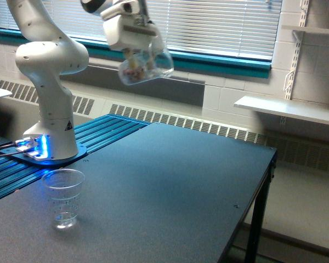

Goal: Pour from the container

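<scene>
High above the table, my gripper (138, 52) is shut on the container (144, 67), a small clear rounded cup tilted on its side, mouth toward the exterior view's right. Reddish-brown and whitish pieces show inside it. The fingers are partly hidden behind the cup. A taller ribbed clear plastic drinking cup (63, 197) stands upright near the front left of the dark table (170, 192), well below and to the left of the container.
The white arm base (49, 126) with a blue light stands on a blue ribbed strip (98, 134) at the left. The table's right edge drops off at about (257, 197). A white shelf (288, 109) juts from the wall at the right.
</scene>
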